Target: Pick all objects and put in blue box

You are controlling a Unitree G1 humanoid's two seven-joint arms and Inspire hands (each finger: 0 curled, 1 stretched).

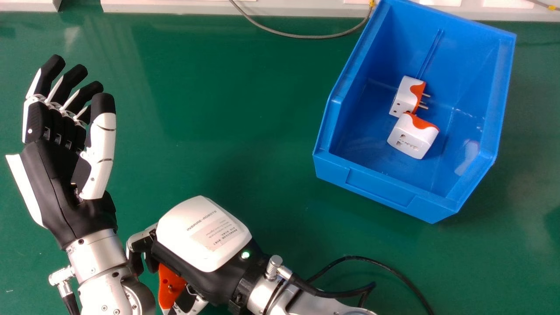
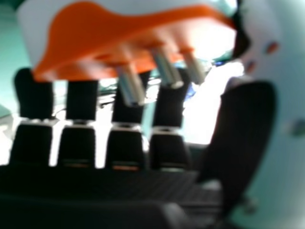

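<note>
Worktop (image 1: pixel 240 109): green; we see it beneath both hands and the box.
Box (image 1: pixel 372 181): blue, open at the top, set askew toward the worktop's far right corner.
Box contents: we count two white-and-orange plug adapters on its floor, apparently touching one another.
Far adapter (image 1: pixel 404 98): the one closer to the box's far edge; its pins (image 1: pixel 423 105) point toward the box's right edge.
Near adapter (image 1: pixel 411 138): just nearer to us, orange patch on the far side, socket holes showing on the white part.
Held adapter (image 1: pixel 169 286): white and orange, outside the box, in the right hand (image 1: pixel 203 234) toward the worktop's near edge, left of its middle.
Right grip: we record the fingers of the right hand (image 2: pixel 125 145) curled, with the held adapter between them and the thumb (image 2: pixel 245 124); three metal prongs (image 2: pixel 165 67) stick out of its orange face.
Left hand (image 1: pixel 57 175): by the worktop's left edge, palm facing right, holding nothing; fingers loosely extended toward the far edge, slightly bent, thumb alongside.
Hand spacing: the right fingertips are right beside the left forearm (image 1: pixel 98 258); we cannot tell whether they touch.
Grey cable (image 1: pixel 302 36): looped along the worktop's far edge, left of the box.
Black cable (image 1: pixel 385 264): looping from the right wrist, on the box's near side.
</note>
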